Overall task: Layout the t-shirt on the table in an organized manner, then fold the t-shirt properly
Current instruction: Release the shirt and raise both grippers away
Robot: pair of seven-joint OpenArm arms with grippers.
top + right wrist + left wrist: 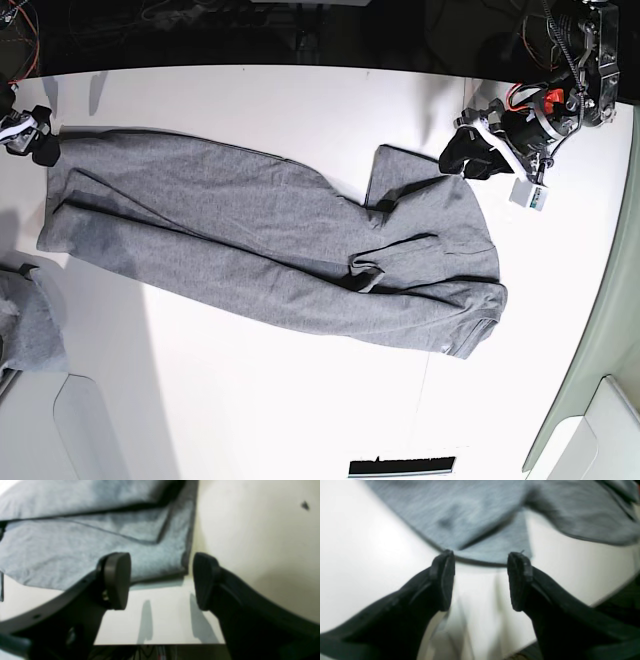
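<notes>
The heather-grey t-shirt [250, 230] lies stretched in a long, creased band across the white table [300, 100]. My left gripper [462, 155] sits at the shirt's upper right corner. In the left wrist view the left gripper [481, 555] is open, with bare table [357, 555] between its fingers and the t-shirt hem [470, 517] just past the tips. My right gripper [38, 150] is at the shirt's far left end. In the right wrist view the right gripper [161, 557] is open, with a corner of the t-shirt [75, 542] lying flat at its fingertips.
A smaller grey cloth bundle [25, 325] lies at the left edge. A pale grey-green panel [600, 330] curves along the right side. A black bar [400, 466] sits at the bottom edge. The table edge [160, 643] is close behind the right gripper.
</notes>
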